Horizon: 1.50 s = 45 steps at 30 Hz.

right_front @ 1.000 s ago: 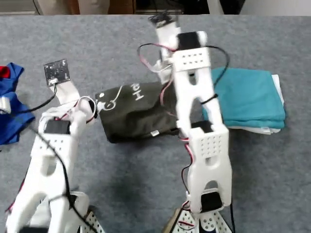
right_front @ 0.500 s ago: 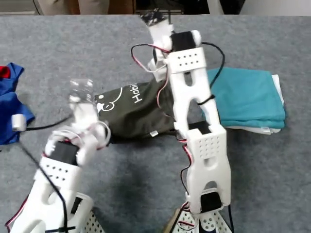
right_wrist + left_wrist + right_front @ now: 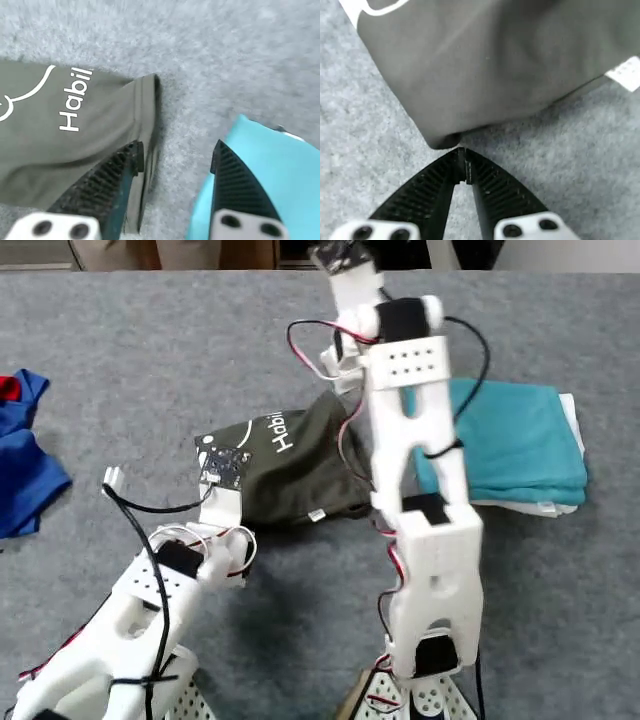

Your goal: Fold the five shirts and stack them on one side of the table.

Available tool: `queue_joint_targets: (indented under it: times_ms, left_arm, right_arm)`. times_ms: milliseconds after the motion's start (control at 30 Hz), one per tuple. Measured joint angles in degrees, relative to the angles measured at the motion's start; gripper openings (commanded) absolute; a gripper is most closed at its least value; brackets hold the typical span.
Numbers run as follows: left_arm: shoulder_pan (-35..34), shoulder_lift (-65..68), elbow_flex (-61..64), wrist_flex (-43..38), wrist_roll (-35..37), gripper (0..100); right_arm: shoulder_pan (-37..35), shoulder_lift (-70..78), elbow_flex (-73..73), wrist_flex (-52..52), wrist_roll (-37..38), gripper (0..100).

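A folded dark olive shirt point(image 3: 290, 465) with white print lies on the grey tabletop point(image 3: 140, 350) in the middle of the high view, its printed end toward the left of the frame. At right centre, a folded teal shirt point(image 3: 510, 440) sits on top of a folded white shirt point(image 3: 553, 506), whose edges show along the teal one's right and lower sides. The olive shirt's right end lies just beside this pile. From above the arm covers the gap, but the right wrist view shows a strip of bare tabletop between the two. A crumpled blue shirt point(image 3: 22, 465) with a bit of red lies at the left edge of the frame, well apart from the others.

The left arm point(image 3: 140, 620) comes up from the lower left corner. The left pincer point(image 3: 461, 167) is closed on nothing, its black ribbed tips meeting. It sits low over the tabletop, just short of a rounded folded corner of the olive shirt.

The right arm point(image 3: 430, 540) runs from bottom centre up toward the top of the frame. The right pincer point(image 3: 172, 170) stands part open and holds nothing. One of its fingers point(image 3: 107, 182) is over the olive shirt's edge and the other is over the teal shirt's edge, with grey tabletop between them. Neither finger touches cloth.
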Motion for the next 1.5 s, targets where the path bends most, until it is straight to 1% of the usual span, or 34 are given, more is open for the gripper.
queue_joint_targets:
  times_ms: [133, 233, 300, 400, 567, 633, 700, 767, 867, 933, 1033, 1200, 1333, 1500]
  left_arm:
    - [0.0, 0.0, -0.79, 1.41, -0.09, 2]
    - [-0.09, 0.0, -6.15, 7.91, -0.09, 2]
    - [-1.58, -1.05, -10.73, 12.57, -0.18, 2]
    - [-5.45, -5.27, -16.7, 16.79, -0.18, 2]
    - [-14.51, -11.96, -18.55, 17.93, -0.18, 2]
    - [-17.85, -12.84, -17.32, 17.23, -0.18, 2]
    - [-20.84, -13.01, -14.24, 14.86, -0.18, 2]
    - [-23.3, -13.01, -10.46, 11.78, -0.18, 2]
    - [-26.55, -13.01, -5.98, 7.56, -0.18, 2]
    - [-28.13, -13.01, -3.96, 5.19, -0.18, 2]
    - [-29.89, -13.01, -1.93, 2.02, -0.18, 2]
    - [-30.51, -13.01, 0.53, -2.55, -0.09, 2]
    - [-30.51, -13.01, 0.79, -3.25, -0.09, 2]
    - [-30.51, -13.01, 0.79, -3.25, -0.09, 2]
  right_arm:
    - [2.29, -9.14, 10.2, 0.0, -2.11, 23.1]
    - [3.96, -17.67, 20.66, 0.0, -3.87, 23.1]
    - [4.22, -23.56, 29.01, 0.0, -5.36, 23.1]
    - [4.22, -31.74, 41.49, 0.0, -8.79, 23.4]
    - [4.22, -40.35, 59.16, -0.44, -16.18, 23.6]
    - [4.22, -41.76, 64.62, -3.43, -18.55, 23.6]
    - [4.22, -42.2, 69.19, -7.91, -21.89, 26.3]
    - [3.69, -42.2, 72.53, -12.13, -26.46, 33.7]
    - [0.53, -42.2, 75.6, -16.44, -34.99, 46.5]
    - [-1.05, -42.2, 76.31, -19.25, -39.47, 50.2]
    - [-4.22, -42.2, 76.92, -23.91, -43.43, 48.6]
    - [-8.88, -41.76, 81.05, -33.58, -49.23, 44.7]
    - [-9.58, -36.13, 83.34, -38.77, -52.66, 41.5]
    - [-9.49, -26.37, 83.34, -45.1, -53.54, 34.3]
